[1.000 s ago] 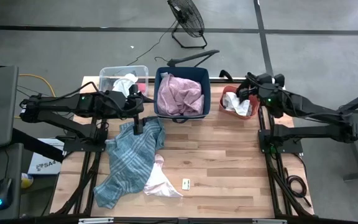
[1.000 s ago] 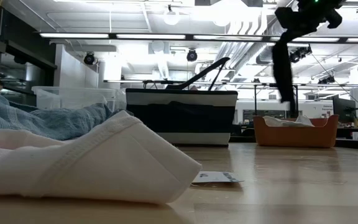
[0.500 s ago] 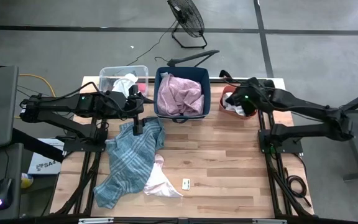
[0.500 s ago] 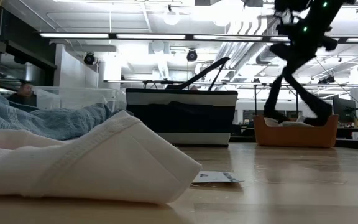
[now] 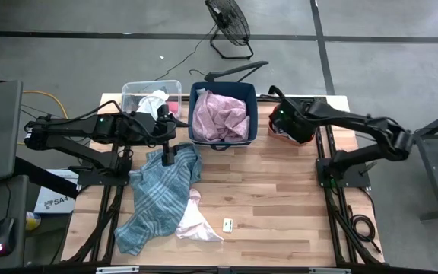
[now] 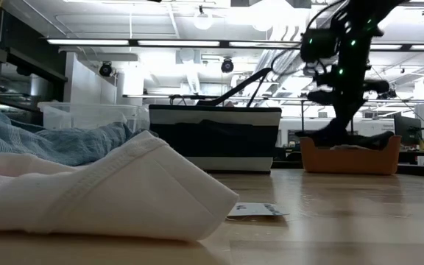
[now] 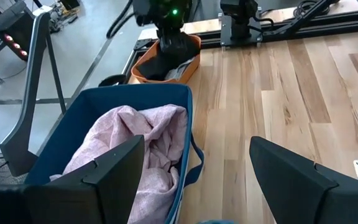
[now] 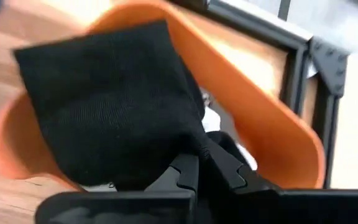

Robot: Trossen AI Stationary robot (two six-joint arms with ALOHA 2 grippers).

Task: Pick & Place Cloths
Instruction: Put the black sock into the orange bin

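My right gripper (image 5: pixel 284 125) is low over the orange bin (image 5: pixel 308 139) at the table's far right and is shut on a black cloth (image 8: pixel 104 106). White cloth lies in that bin under it. My left gripper (image 7: pixel 197 186) is open above the far end of the teal plaid cloth (image 5: pixel 154 198), which lies spread on the table's left half. A pale pink-white cloth (image 5: pixel 196 221) lies beside the plaid one, partly under it. The mauve cloth (image 5: pixel 220 114) is heaped in the dark blue bin (image 5: pixel 253 114). A white cloth (image 5: pixel 152 101) sits in the clear bin. My right gripper pinches a gathered bunch of the black cloth (image 8: pixel 188 149) between its two shut fingers (image 8: pixel 225 171). It comes from above, slanting down into the orange bin (image 8: pixel 278 124). The cloth spreads out ahead of the fingers, slack, over the bin's inside and contents.
The three bins stand in a row along the far edge: the clear bin (image 5: pixel 131 91), the blue bin, and the orange one. A small white paper tag (image 5: pixel 227 224) lies on bare wood near the front. The table's right half shows bare boards.
My right gripper has moved toward the table's left and down, from high above the orange bin to just over it. The black cloth, which hung from it in a long strip, has come down with it into the bin.
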